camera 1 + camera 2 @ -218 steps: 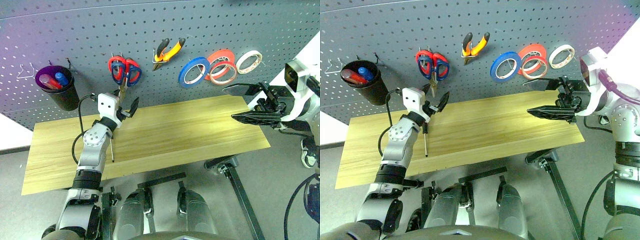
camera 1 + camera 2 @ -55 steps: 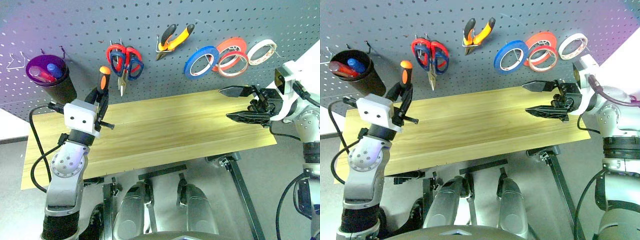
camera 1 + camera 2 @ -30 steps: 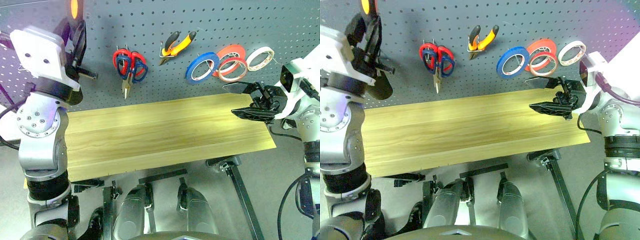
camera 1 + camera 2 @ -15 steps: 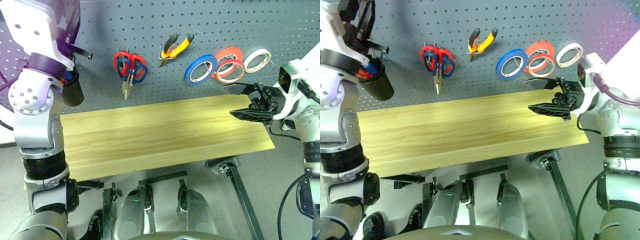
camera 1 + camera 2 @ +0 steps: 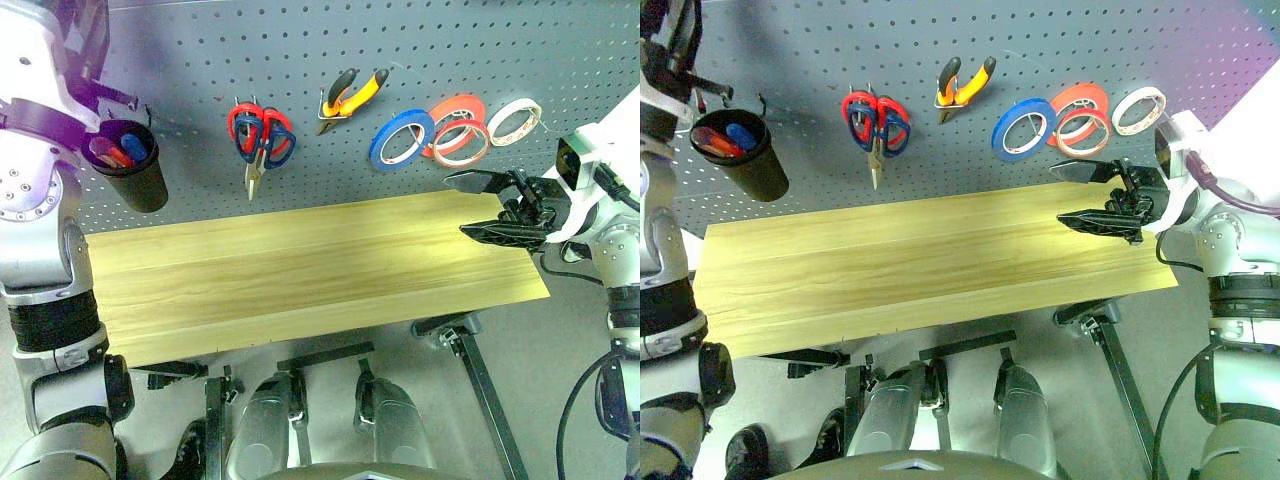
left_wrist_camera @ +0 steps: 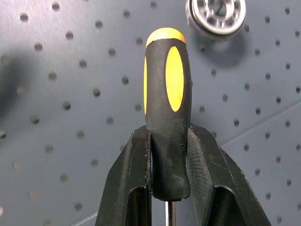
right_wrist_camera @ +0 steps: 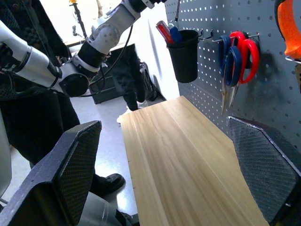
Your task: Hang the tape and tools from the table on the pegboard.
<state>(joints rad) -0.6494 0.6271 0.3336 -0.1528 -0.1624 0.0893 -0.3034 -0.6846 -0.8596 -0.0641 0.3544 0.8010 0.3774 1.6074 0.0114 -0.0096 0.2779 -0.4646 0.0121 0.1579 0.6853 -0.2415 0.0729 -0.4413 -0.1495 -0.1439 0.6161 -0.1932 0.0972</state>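
Note:
My left gripper (image 6: pixel 168 131) is shut on the screwdriver (image 6: pixel 167 94). It grips the black handle with the orange end pointing up, high up at the far left (image 5: pixel 85 35). The pliers (image 5: pixel 350 92), the scissors (image 5: pixel 262 135) and the thin pale red tape (image 5: pixel 468 143) hang on the pegboard. My right gripper (image 5: pixel 476 206) stands open over the right end of the table (image 5: pixel 320 270), pointing left along it, with nothing between its fingers.
A black cup (image 5: pixel 132 170) holding markers hangs on the pegboard just below my left gripper. A blue roll (image 5: pixel 402 138), a thicker red roll (image 5: pixel 455 108) and a white roll (image 5: pixel 518 121) hang around the thin tape. A round metal fitting (image 6: pixel 216 14) sits on the board beyond the screwdriver.
My left arm has lifted the screwdriver off the table side and carried it up and left, past the black cup. The right gripper has stayed open in place.

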